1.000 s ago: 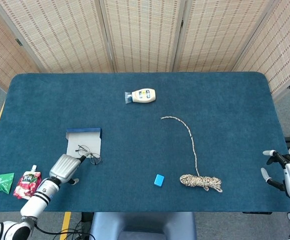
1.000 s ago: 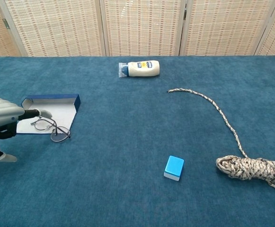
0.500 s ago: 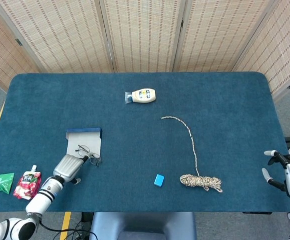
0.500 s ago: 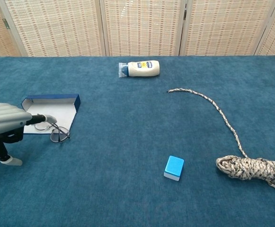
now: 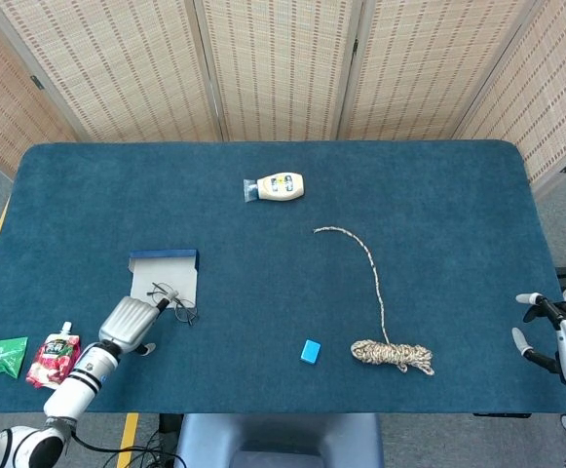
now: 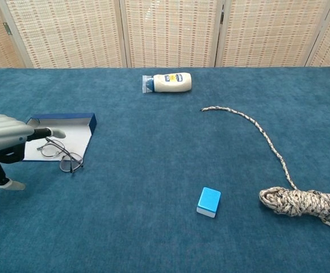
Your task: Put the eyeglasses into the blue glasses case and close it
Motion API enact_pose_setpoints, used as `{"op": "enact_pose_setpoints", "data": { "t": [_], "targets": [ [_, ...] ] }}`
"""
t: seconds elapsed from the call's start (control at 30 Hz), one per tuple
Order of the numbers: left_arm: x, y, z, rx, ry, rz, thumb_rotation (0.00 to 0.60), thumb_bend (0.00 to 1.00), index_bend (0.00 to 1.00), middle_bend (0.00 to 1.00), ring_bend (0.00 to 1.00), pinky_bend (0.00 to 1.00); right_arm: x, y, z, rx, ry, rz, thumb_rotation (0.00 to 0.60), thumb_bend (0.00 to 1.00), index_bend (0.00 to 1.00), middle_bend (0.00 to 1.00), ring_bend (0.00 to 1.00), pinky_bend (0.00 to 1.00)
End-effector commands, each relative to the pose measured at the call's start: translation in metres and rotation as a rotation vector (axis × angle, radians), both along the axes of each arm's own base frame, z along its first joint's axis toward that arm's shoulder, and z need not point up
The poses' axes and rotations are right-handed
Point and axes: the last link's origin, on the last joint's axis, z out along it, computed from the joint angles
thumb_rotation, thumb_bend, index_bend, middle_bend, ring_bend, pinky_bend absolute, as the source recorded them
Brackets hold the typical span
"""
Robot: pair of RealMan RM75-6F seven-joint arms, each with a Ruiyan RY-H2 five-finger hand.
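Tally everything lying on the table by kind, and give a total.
Glasses case: 1
Eyeglasses: 1
Bottle: 1
Rope: 1
Small blue block: 1
Snack pouches: 2, one red, one green
Total: 7

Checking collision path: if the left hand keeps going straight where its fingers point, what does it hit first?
Probably the eyeglasses, just ahead of the left hand on the open blue glasses case. A fingertip is near the frame; contact is unclear.
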Motion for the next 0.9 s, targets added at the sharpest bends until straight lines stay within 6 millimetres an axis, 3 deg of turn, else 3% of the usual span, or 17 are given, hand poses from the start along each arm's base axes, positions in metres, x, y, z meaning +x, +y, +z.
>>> {"op": "enact_pose_setpoints", "data": {
  "t": [0.03, 0.33, 0.6, 0.9],
  "targets": [
    [-0.002, -0.007, 0.001, -0.03, 0.02, 0.004, 0.6, 0.22, 0.0, 0.99, 0.95, 0.95, 0.0, 0.0, -0.001, 0.002, -0.002, 0.0, 0.6, 0.34, 0.33, 0.53, 0.46, 0.31],
    [0.006, -0.009, -0.014, -0.101, 0.045, -0.005, 0.6, 0.22, 0.0, 0.99, 0.95, 0.95, -0.001, 0.001, 0.0, 0.001, -0.004, 0.002, 0.6, 0.34, 0.33, 0.53, 0.46, 0.31],
    [0.009, 0.019, -0.02, -0.095, 0.043, 0.03, 0.6, 0.22, 0.0, 0.99, 0.95, 0.95, -0.003, 0.003, 0.0, -0.002, -0.007, -0.007, 0.6, 0.34, 0.33, 0.53, 0.46, 0.31],
    [-0.005, 0.048, -0.005, -0.025, 0.087, 0.108, 0.6, 0.22, 0.0, 0.99, 0.95, 0.95, -0.004, 0.002, 0.0, -0.003, -0.006, -0.011, 0.6, 0.34, 0.33, 0.53, 0.46, 0.31]
  ]
}}
